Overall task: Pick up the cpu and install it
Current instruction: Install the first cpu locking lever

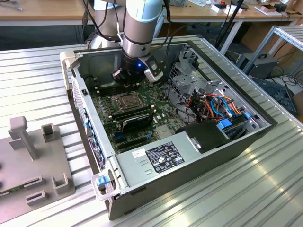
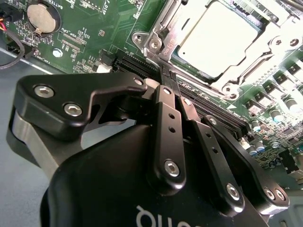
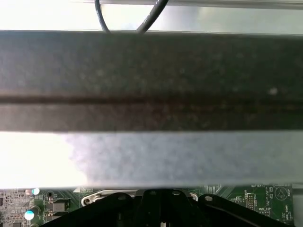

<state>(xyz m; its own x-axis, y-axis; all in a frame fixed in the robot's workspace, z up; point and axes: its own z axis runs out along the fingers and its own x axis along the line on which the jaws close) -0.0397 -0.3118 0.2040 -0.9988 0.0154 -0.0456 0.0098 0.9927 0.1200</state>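
While the cpu (image 2: 215,40) sits in its socket, the fingers (image 2: 163,97) are pressed together, empty.

CPU (image 2: 218,39): small flat square chip, dull silver-grey metal top. I see it lying level, seated in the socket on the green motherboard, metal frame around its edges. In the exterior view, CPU (image 1: 127,100) sits mid-board.

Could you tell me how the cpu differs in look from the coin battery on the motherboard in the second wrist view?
The cpu is square with a pale, dull silver-grey top; the coin battery is round and brassier. The cpu lies within a metal socket frame; the coin battery sits in a holder on open green board. The cpu looks clearly larger. Both are flat and metallic.
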